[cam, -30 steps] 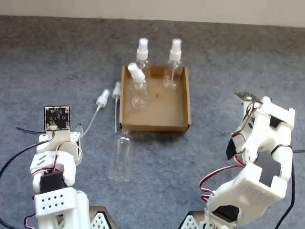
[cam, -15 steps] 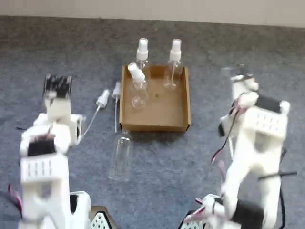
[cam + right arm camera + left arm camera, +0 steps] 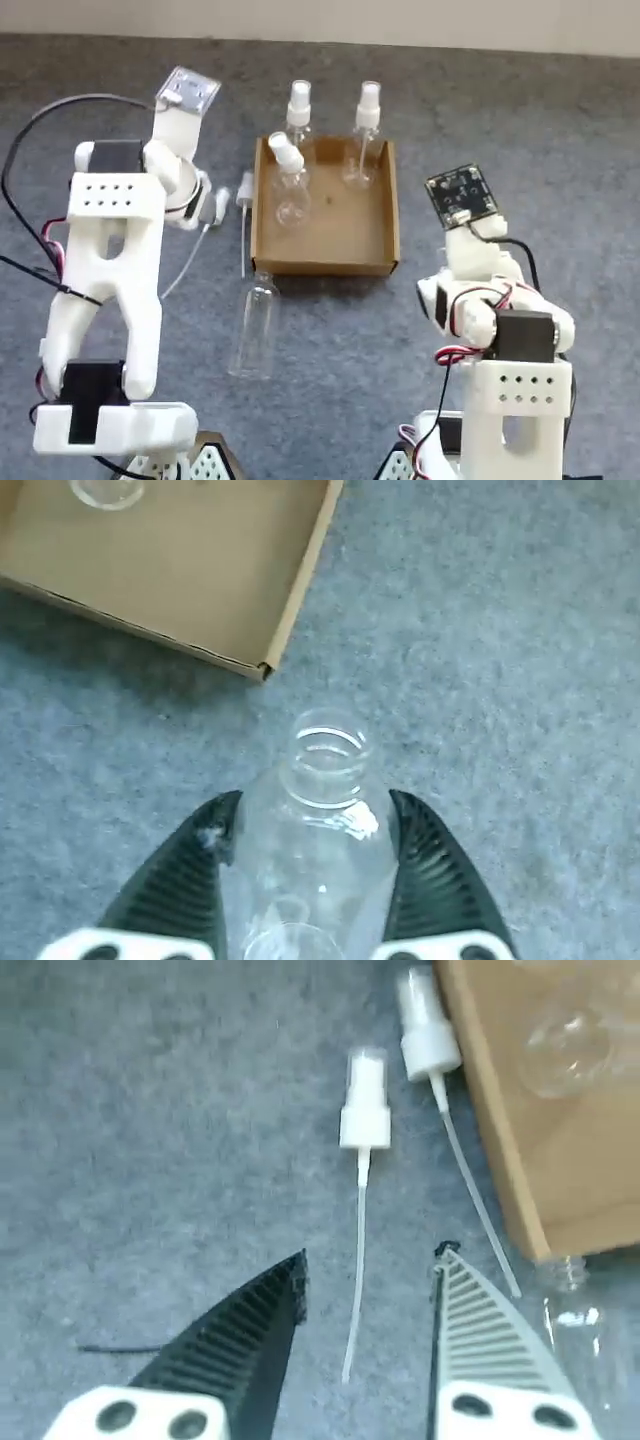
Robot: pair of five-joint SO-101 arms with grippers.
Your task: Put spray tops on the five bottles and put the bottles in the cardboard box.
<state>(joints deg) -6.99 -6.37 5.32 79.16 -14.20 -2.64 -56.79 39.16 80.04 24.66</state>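
Three clear bottles with white spray tops stand in the cardboard box (image 3: 325, 266); the front one (image 3: 291, 178) leans. A bare bottle (image 3: 254, 320) lies on the carpet in front of the box. Two loose spray tops (image 3: 215, 207) (image 3: 244, 190) lie left of it. My left gripper (image 3: 370, 1260) is open, low over the carpet, its fingers on either side of the dip tube of one spray top (image 3: 365, 1115); the other top (image 3: 428, 1035) lies by the box wall (image 3: 505, 1140). My right gripper (image 3: 315, 805) is shut on an open-necked clear bottle (image 3: 325, 770) near the box corner (image 3: 265, 665).
Grey carpet covers the table. The left arm (image 3: 115, 250) stretches along the box's left side; the right arm (image 3: 495, 330) sits folded to the front right of the box. Cables trail by both arm bases. Open carpet lies right of the box.
The left arm has swung out from its folded pose to the loose spray tops. The right arm has risen from its lower pose and folded in near the box's front right corner.
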